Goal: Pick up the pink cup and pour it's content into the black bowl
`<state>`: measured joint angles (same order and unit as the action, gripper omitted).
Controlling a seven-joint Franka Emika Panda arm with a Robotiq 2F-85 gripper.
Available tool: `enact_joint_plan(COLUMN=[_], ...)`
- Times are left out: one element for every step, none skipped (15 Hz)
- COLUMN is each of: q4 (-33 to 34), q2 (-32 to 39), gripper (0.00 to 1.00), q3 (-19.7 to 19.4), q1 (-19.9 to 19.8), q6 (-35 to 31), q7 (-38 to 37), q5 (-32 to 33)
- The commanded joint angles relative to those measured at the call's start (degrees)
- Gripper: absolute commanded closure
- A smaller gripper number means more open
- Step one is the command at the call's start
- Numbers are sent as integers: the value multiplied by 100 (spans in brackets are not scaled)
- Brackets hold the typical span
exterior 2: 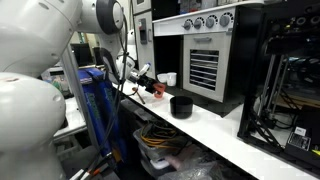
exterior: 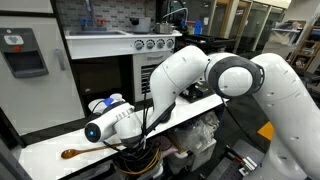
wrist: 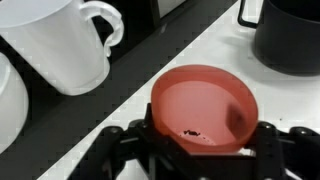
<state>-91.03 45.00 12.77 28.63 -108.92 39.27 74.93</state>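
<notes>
**Exterior view.** The arm fills the right half and reaches down over a long white counter. A wooden spoon lies near the counter's front edge, with bare surface around it. The wrist dips into dark clutter at the bottom edge, so neither hand nor cup can be made out here.

**Exterior view.** The gripper is clamped on the pink cup, above the counter. The black bowl stands near the cup but apart from it, with bare counter running on past it to the right. A white mug shows behind the cup, partly hidden.

**Wrist view.** The fingers press on opposite sides of the cup. The cup's mouth faces the camera and a few dark specks lie inside. Its lower wall is hidden by the hand. The bowl is cut off at the top right corner and the mug at the top edge. A white curved shape at the left edge is too cropped to name.
</notes>
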Motion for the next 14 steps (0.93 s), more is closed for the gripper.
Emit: enact_joint_plan(q4=[208,213,208,204,198,190,180,166,150,147,142,137,137,138], q2=[174,198,216,225,235,247,262,281,309,337,359,376,393,412], gripper=[52,52,52,52,52,52,52,52,52,52,52,52,52,52], q3=[-2,6,15,21,27,31,27,27,18,17,18,19,20,25], q1=[27,21,14,10,4,-1,3,4,6,5,4,3,2,1], q6=[193,218,241,254,265,275,280,289,288,297,302,307,313,320], q7=[25,39,49,49,61,72,74,77,62,67,68,76,84,81], q5=[270,298,306,309,305,298,312,312,334,334,339,344,350,350])
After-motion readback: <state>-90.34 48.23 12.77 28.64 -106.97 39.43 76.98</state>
